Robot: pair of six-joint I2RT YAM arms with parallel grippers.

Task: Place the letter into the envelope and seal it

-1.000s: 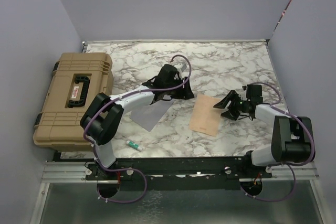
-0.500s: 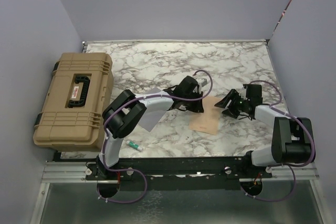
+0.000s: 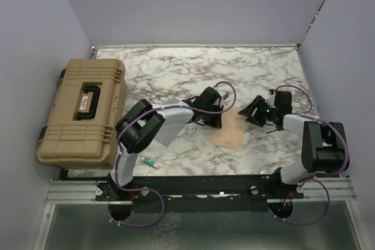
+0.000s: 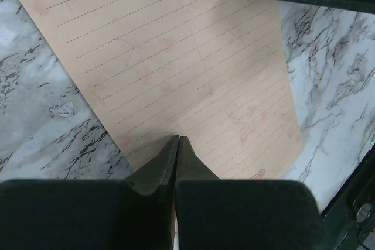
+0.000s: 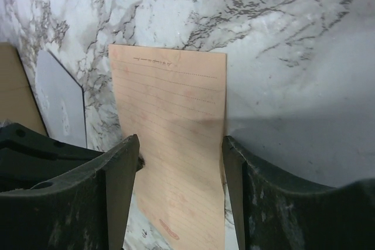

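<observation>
Right now your left gripper [image 3: 212, 122] has its two fingers [image 4: 153, 171] squeezed all the way together. The tips sit on the left edge of the letter [image 3: 229, 136]. In the left wrist view the closed tips press onto the lined peach paper, near one of its corners. You may have a tiny bit of paper pinched between them, but the view is too close to be sure.

The letter lies on the marble table [image 3: 258, 68], about in the middle, between your two grippers. It looks flat over most of its length.

Your right gripper [image 3: 253, 111] is let go, with its fingers [image 5: 117, 174] part open and nothing in them. It hangs just beside the far right edge of the letter. In the right wrist view you see the letter in the gap between the two fingers.

The envelope [image 3: 168, 136] is the light grey paper to the left of the letter. Your left arm reaches across over it and hides most of it. It lies apart from the letter, and the letter is not inside it.

A big tan case [image 3: 82, 109] sits at the left side of the table. A small white and green stick [image 3: 149, 163] lies near the front edge, below the envelope.
</observation>
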